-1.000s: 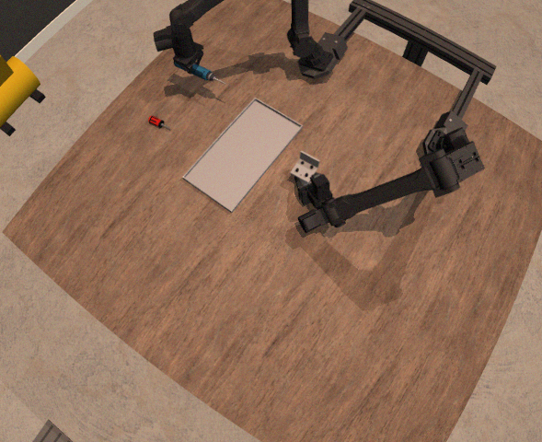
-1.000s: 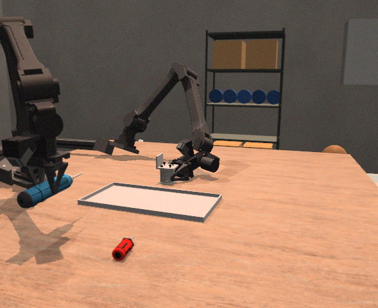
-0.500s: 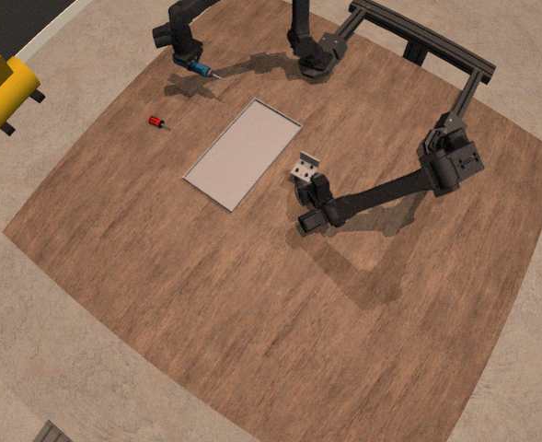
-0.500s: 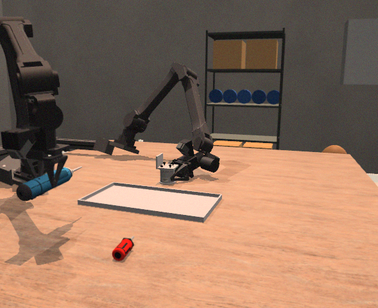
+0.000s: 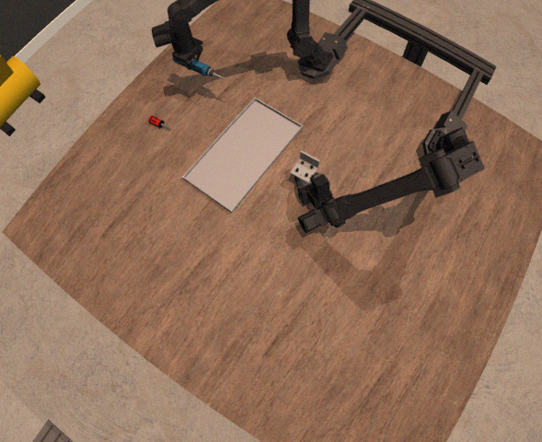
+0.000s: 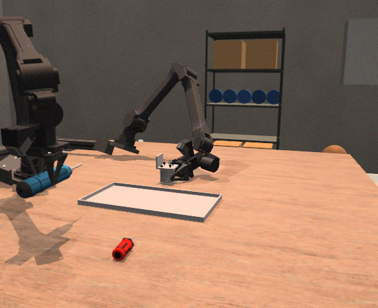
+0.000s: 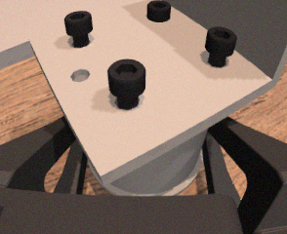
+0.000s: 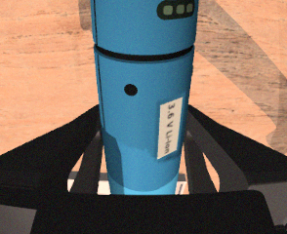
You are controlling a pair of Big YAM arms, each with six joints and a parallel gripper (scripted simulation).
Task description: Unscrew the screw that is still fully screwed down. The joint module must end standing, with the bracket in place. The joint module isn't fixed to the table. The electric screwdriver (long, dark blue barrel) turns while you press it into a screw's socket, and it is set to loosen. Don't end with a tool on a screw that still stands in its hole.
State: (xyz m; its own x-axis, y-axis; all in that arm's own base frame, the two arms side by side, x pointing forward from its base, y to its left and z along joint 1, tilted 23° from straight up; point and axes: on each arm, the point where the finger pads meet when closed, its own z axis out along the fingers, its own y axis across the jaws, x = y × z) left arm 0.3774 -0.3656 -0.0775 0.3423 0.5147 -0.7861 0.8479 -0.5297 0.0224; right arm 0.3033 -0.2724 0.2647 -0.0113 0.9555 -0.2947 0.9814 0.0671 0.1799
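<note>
Where gripped — joint module [image 6: 167, 176] [image 7: 150, 173] upright, grey.

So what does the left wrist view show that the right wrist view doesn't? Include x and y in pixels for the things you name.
Left wrist only: the bracket [image 5: 299, 171] [image 6: 174, 164] [image 7: 168, 83], its black screws [image 5: 303, 163] [image 6: 171, 165] [image 7: 127, 80], and the joint module [image 6: 166, 176] [image 7: 168, 168] between the left pincer's [image 5: 304, 185] [image 6: 174, 176] [image 7: 143, 127] fingers.
Right wrist only: the blue screwdriver [image 5: 201, 66] [image 6: 43, 182] [image 8: 143, 112] in the right pincer [image 5: 190, 63] [image 6: 45, 179] [image 8: 143, 114].
Both: wooden table [image 5: 213, 308] [image 6: 248, 248] [image 7: 12, 107] [image 8: 26, 73]. A pale strip low in the right view is unclear.
</note>
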